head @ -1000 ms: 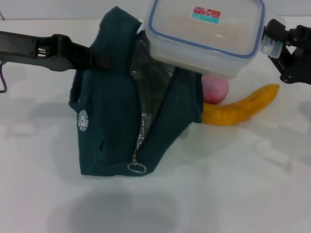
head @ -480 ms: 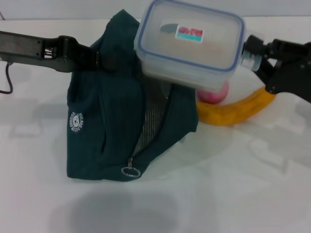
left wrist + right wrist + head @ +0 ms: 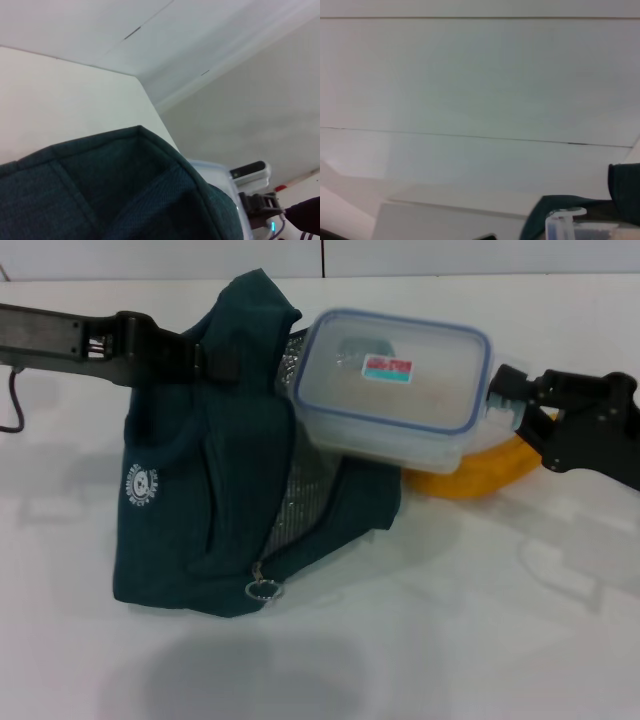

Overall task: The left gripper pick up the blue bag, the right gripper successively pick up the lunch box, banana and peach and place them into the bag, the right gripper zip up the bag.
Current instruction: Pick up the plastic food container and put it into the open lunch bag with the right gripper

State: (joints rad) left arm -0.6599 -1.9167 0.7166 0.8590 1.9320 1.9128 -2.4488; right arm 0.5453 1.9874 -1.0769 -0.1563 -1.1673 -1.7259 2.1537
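Task is early, approx. first third. The blue bag (image 3: pixel 215 490) stands on the white table (image 3: pixel 450 640), unzipped, foil lining showing, zip ring pull (image 3: pixel 263 589) hanging low at its front. The left gripper (image 3: pixel 205 357) reaches in from the robot's left and is clamped on the bag's top edge, holding it up. The lunch box (image 3: pixel 395 390) is in the air, tilted, its left end over the bag's mouth but most of it outside; I'd judge it's being fed in, not yet placed. The right gripper (image 3: pixel 503 400) is at the box's right end, closed on the lid clip there, arm stretching off to the right. The banana (image 3: pixel 480 475) lies on the table behind and under the box, just right of the bag. The peach isn't visible, prob. hidden by the box. Left to do: seat box, then banana, peach, then zip. Wrist views add only bag fabric and a box corner.
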